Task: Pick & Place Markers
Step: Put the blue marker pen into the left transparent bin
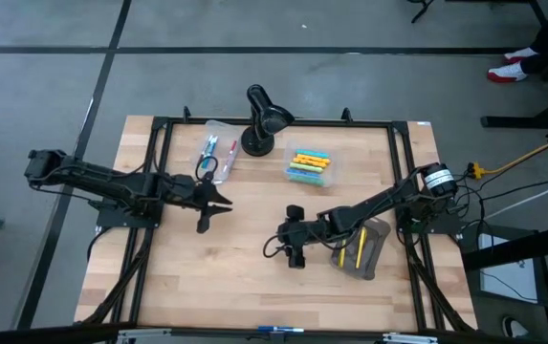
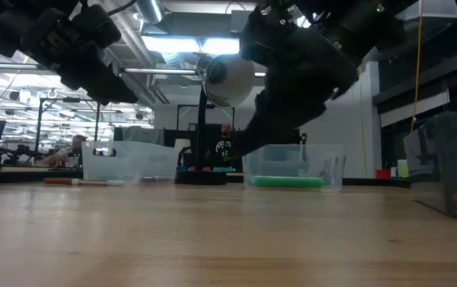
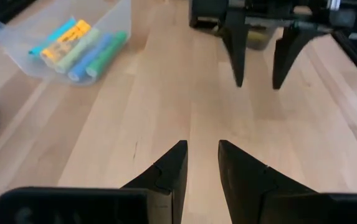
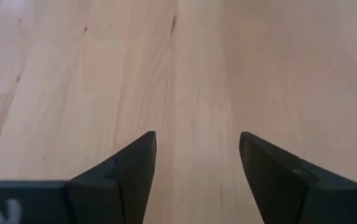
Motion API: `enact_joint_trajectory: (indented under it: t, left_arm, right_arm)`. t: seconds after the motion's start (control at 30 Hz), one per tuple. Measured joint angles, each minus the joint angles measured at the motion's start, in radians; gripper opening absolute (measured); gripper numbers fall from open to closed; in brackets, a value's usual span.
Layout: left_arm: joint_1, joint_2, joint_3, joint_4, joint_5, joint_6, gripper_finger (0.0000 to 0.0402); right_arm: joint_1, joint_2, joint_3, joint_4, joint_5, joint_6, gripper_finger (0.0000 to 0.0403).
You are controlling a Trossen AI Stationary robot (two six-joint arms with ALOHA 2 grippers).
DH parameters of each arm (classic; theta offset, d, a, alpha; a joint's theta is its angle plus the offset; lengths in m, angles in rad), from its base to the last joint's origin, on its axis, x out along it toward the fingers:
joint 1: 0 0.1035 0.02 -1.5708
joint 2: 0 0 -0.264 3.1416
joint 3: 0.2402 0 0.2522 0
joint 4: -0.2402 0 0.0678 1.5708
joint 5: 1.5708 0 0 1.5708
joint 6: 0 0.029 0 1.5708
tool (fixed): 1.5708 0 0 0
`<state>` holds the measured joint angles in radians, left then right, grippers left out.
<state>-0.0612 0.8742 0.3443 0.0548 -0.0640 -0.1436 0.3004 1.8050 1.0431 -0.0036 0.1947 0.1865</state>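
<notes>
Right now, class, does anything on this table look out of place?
Two yellow markers lie in the grey see-through bin by the right arm, apart from the clear plastic tub holding most coloured markers. Nothing looks spilled or damaged.

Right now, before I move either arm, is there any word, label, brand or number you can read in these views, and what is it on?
None can be read.
Markers in the clear bin: any print too small.
Left gripper, white marks on its body: cut off, unreadable.
Right gripper, white mark at the picture's lower corner: cut off, unreadable.
Room behind the table: signs too blurred.
</notes>
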Motion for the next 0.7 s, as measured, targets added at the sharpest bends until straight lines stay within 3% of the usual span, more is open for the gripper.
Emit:
enact_joint_trajectory:
  t: [0.23,0.4,0.7]
  left_arm:
    - [-0.011,0.0,0.0,-0.009,-0.031,-0.027,0.0086]
    - [-0.011,0.0,0.0,0.002,-0.04,-0.027,0.0086]
    - [-0.011,0.0,0.0,0.001,-0.076,-0.028,0.0086]
  right_arm:
    - [0.03,0.0,0.0,-0.032,-0.161,0.045,0.023]
    - [0.099,0.0,0.0,-0.029,-0.189,0.109,0.023]
    - [0.281,0.0,0.0,-0.027,0.018,0.105,0.0229]
